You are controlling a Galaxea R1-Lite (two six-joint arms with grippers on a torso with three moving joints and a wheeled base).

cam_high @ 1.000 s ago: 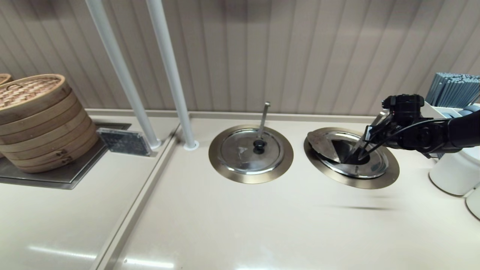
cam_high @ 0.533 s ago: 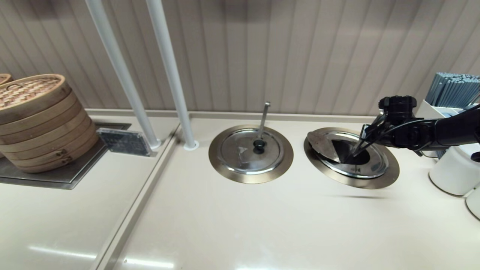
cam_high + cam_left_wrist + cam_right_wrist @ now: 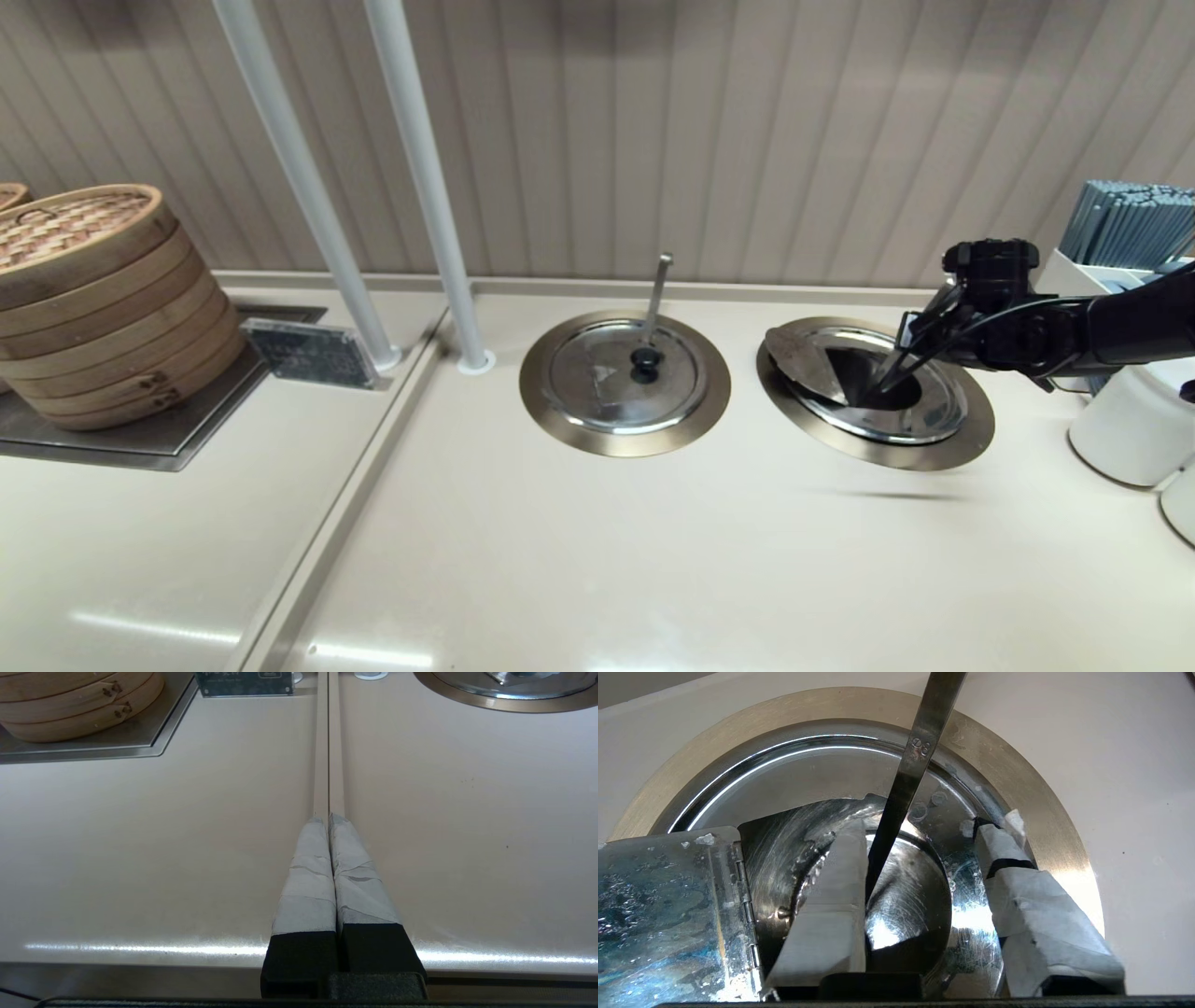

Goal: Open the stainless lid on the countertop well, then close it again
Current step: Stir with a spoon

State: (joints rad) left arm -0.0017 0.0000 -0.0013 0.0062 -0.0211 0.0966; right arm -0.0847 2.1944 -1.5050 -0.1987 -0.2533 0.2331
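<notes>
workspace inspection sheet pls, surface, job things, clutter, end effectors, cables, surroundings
surface: pale countertop, a seam groove running along it.
job's things: stainless lid with its hinged section folded up to the robot's left; countertop well open and dark; slanted ladle handle rising from it.
clutter: twin lid shut, upright ladle handle; bamboo steamers; small sign; white containers.
grippers: right end effector open over the well, ladle handle between its fingers; left end effector shut, parked above the seam.
cables: black cable on the right wrist.
surroundings: ribbed wall, two white poles.
</notes>
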